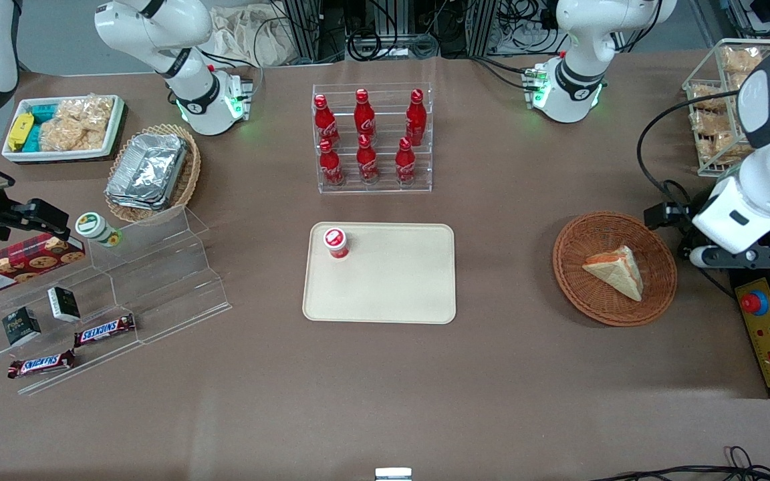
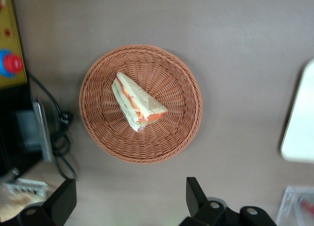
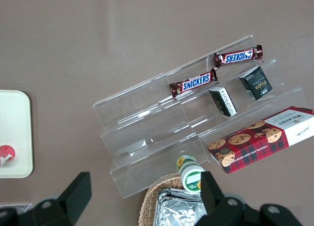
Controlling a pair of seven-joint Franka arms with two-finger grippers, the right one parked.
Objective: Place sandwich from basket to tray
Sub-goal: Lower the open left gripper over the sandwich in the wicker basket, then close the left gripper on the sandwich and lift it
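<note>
The sandwich (image 1: 615, 270) (image 2: 137, 103), a pale bread wedge with an orange and green filling edge, lies in the round reddish-brown basket (image 1: 564, 267) (image 2: 189, 115). My gripper (image 2: 130, 201) (image 1: 682, 235) hangs above the bare table just outside the basket's rim, toward the working arm's end. It is open wide, with nothing between its black fingers (image 2: 196, 196). The beige tray (image 1: 392, 294) (image 2: 300, 123) lies mid-table, well apart from the basket. A small red-capped pot (image 1: 336, 242) stands on the tray's corner.
A yellow emergency-stop box (image 1: 769, 334) and cables (image 2: 61, 137) lie beside the basket at the working arm's end. A clear rack of red bottles (image 1: 371, 137) stands farther from the front camera than the tray. A wire crate of snacks (image 1: 719, 113) is near the table corner.
</note>
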